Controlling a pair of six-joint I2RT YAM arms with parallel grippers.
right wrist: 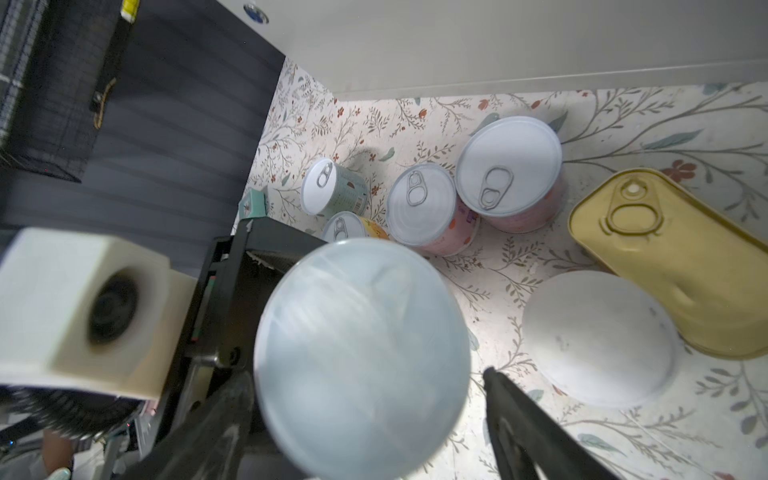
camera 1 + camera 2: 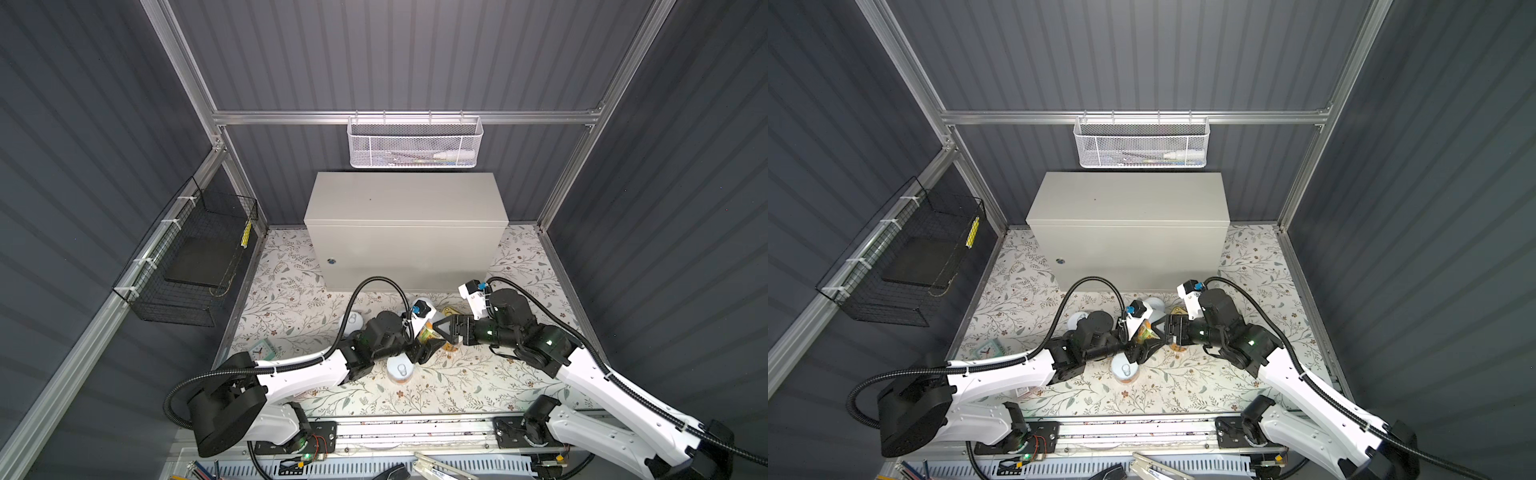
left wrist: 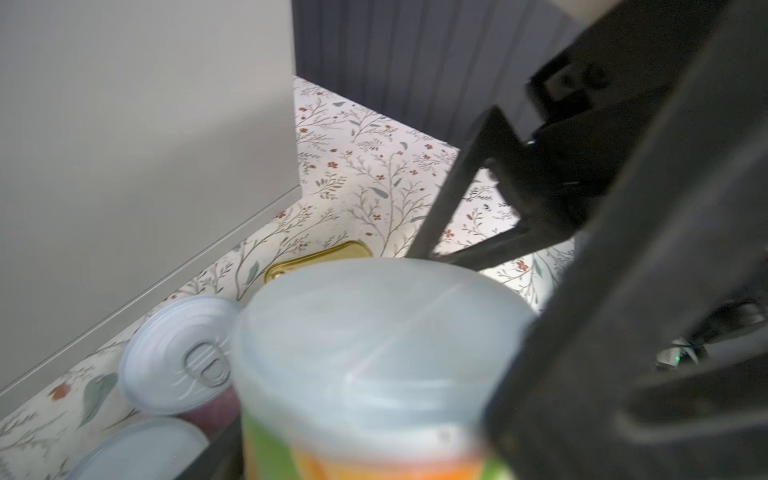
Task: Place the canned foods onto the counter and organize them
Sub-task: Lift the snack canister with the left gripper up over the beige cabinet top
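Observation:
A can with a green and orange label and a cloudy plastic lid (image 3: 374,332) (image 1: 361,353) hangs above the floral mat in front of the counter (image 2: 405,199) (image 2: 1127,195). My left gripper (image 3: 382,419) (image 2: 428,340) is shut on it. My right gripper (image 1: 368,411) (image 2: 441,328) stands open around the same can, with a gap at one finger (image 1: 511,411). On the mat lie more canned foods: two pink cans (image 1: 509,166) (image 1: 424,203), a teal can (image 1: 332,187), an orange one (image 1: 345,226), a white-lidded one (image 1: 598,332), a gold tin (image 1: 665,249) and a can (image 2: 401,370) nearer the front.
A white mesh basket (image 2: 415,141) hangs on the back rail above the counter. A black wire basket (image 2: 195,257) hangs on the left wall. A small teal clock (image 2: 262,349) lies at the mat's left, under my left arm.

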